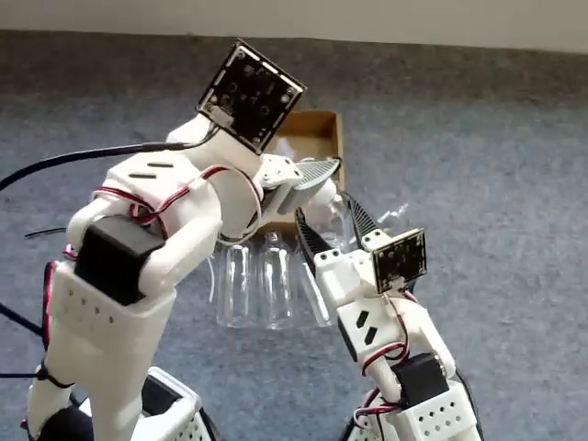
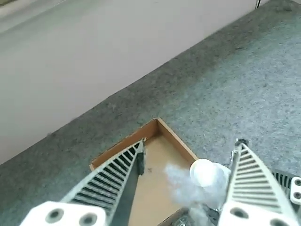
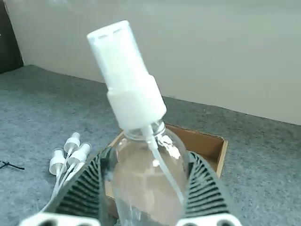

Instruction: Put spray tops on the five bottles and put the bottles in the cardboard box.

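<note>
Bottle point(image 3: 141, 188) held up beside the box point(image 2: 176, 139)
Right jaws pinch the light, slick bottle's body, spray top point(image 3: 127, 84) on its neck. Left jaws are spread, the top between them; its stiff collar looks the best hold.

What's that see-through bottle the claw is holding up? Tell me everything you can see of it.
The bottle is clear and plastic-looking, with rounded shoulders, and stands roughly upright. A white spray top sits on its neck, leaning to one side rather than seated straight, and its thin tube runs down inside. The right gripper clamps the body between two dark ribbed fingers. The cardboard box lies behind it.
</note>
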Robot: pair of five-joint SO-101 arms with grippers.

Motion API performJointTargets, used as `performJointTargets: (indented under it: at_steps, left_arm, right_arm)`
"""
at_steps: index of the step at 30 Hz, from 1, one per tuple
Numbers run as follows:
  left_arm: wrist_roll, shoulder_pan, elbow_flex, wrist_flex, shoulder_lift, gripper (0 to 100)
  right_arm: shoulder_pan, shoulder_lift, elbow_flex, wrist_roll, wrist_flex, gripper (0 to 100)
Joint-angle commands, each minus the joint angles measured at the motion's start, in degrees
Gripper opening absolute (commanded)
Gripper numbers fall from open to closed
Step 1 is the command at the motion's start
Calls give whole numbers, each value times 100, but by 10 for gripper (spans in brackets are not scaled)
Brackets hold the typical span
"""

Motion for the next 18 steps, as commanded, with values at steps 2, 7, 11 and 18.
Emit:
performJointTargets:
  at_steps: [2,7,11,18]
  left_arm:
    - [-26,-400,-435,149,-22,274]
    - [-9,-927,-365,633,-224,274]
    - [-35,-963,646,756,-1165,274]
    - [-281,-1174,4013,-782,-3222,274]
  right_arm:
    - [-13,-92,-145,79,-40,5]
    - [-4,-57,-224,79,-48,5]
    - [-4,576,-796,70,-66,5]
    - [-40,2422,-2448,-378,-57,5]
